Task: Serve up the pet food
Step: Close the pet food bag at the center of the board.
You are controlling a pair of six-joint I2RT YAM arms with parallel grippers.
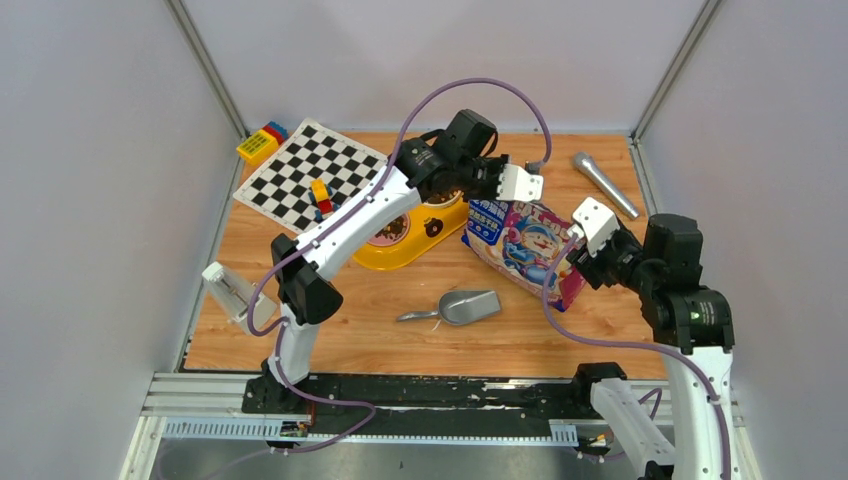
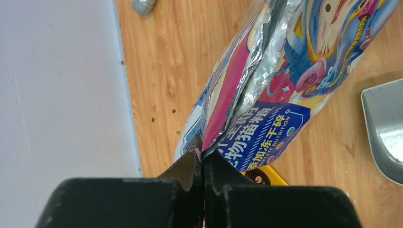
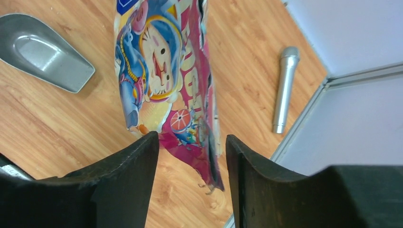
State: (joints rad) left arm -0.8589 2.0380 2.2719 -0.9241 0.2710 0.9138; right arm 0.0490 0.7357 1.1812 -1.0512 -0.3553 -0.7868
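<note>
The pet food bag (image 1: 525, 245) is found on the right half of the table (image 1: 380, 345), just right of the yellow feeder (image 1: 410, 240), with the grey scoop (image 1: 460, 307) nearer the front edge. From above, both grippers are seen at the bag, but their jaws cannot be judged there. In the left wrist view the left gripper (image 2: 202, 161) is shown clamped tight on the bag's top edge, and the silver lining (image 2: 266, 52) is seen gaping open, which no other view reveals. In the right wrist view the right gripper (image 3: 192, 156) is shown with its fingers (image 3: 128, 175) spread apart, and a corner of the bag lies between them, unpinched. A microphone (image 3: 284, 88) is seen by the right edge. Brown pellets can be made out in the yellow feeder in the top view.
</note>
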